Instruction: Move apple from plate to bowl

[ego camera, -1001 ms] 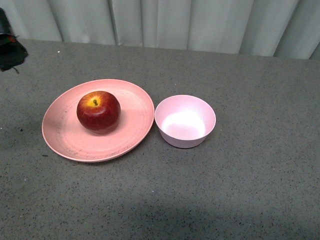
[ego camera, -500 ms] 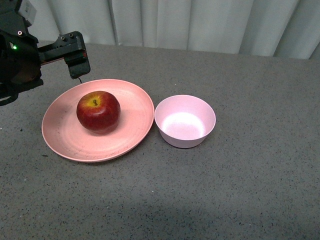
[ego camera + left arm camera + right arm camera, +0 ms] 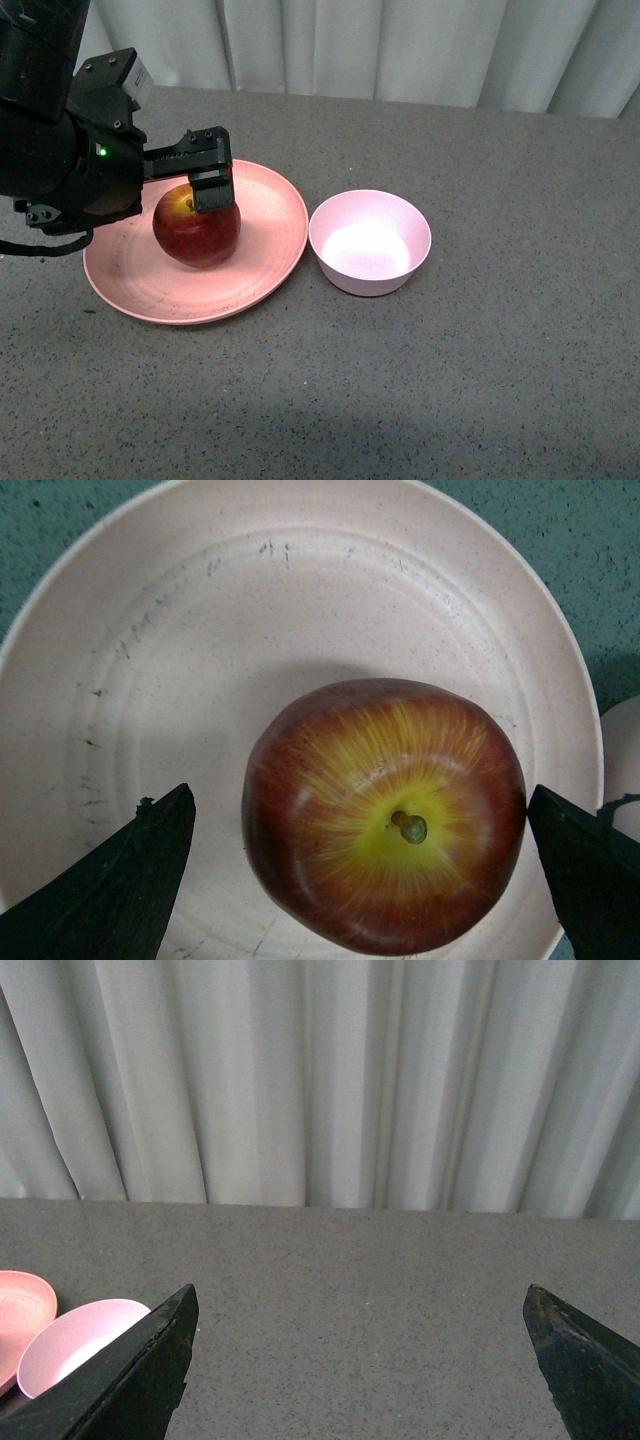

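Left arm has swung in from table edge, now above plate (image 3: 272,212). Left gripper (image 3: 360,795) hovers over apple (image 3: 197,232), jaws spread wide, one each side, neither touching. Apple sits stem-up near plate centre. Bowl (image 3: 370,242) empty, just beside plate on right. Apple likely firm and fairly heavy; glossy skin probably slippery, and round body may roll. Best hold: across widest girth, squeezed moderately to avoid bruising. Right gripper (image 3: 360,1295) parted, holding nothing, well away over table (image 3: 480,350).
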Controlling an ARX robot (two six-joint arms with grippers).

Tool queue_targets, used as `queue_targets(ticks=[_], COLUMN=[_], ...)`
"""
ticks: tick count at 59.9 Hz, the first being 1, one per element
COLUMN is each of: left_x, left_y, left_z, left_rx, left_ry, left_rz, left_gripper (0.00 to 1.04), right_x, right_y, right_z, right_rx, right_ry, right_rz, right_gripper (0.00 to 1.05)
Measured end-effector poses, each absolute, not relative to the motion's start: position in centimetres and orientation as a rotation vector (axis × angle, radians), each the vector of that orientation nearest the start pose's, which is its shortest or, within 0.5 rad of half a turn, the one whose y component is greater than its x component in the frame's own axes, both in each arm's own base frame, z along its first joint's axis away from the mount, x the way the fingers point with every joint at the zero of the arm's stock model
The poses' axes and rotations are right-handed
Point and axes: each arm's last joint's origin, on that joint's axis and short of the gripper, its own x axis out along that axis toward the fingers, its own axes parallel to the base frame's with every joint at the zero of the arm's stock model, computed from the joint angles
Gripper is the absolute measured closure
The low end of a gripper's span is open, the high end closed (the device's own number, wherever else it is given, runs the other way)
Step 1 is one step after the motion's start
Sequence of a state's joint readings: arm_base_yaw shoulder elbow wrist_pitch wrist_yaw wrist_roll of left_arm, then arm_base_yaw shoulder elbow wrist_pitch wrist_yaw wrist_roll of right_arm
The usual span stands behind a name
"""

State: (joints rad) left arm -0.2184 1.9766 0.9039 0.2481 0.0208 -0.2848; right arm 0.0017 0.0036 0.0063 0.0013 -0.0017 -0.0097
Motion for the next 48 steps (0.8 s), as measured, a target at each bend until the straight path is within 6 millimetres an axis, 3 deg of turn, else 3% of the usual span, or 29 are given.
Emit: queue_targets(ticks=[10, 15, 21, 36, 48], left_x=[35.1, 35.1, 35.1, 35.1, 35.5], left_y=[-8.1, -8.2, -8.2, -8.6, -11.1], left_z=[8.2, 8.0, 8.1, 8.2, 10.4], left_rx=[-0.166, -0.159, -0.159, -0.152, -0.150], left_ry=[0.860, 0.863, 0.861, 0.859, 0.805], left_rz=[-0.097, -0.101, -0.102, -0.110, -0.183], left_gripper=[0.07, 0.19, 0.26, 0.28, 0.29], right_x=[9.8, 9.8, 9.8, 9.8, 9.8], right_y=[0.0, 0.0, 0.0, 0.0, 0.0], right_z=[16.5, 16.5, 16.5, 16.5, 16.5], right_rx=[-0.010, -0.010, -0.010, -0.010, -0.010], right_ry=[-0.004, -0.004, -0.004, -0.004, -0.004], right_rz=[0.003, 0.003, 0.003, 0.003, 0.003], right_gripper=[0.09, 0.09, 0.09, 0.09, 0.09])
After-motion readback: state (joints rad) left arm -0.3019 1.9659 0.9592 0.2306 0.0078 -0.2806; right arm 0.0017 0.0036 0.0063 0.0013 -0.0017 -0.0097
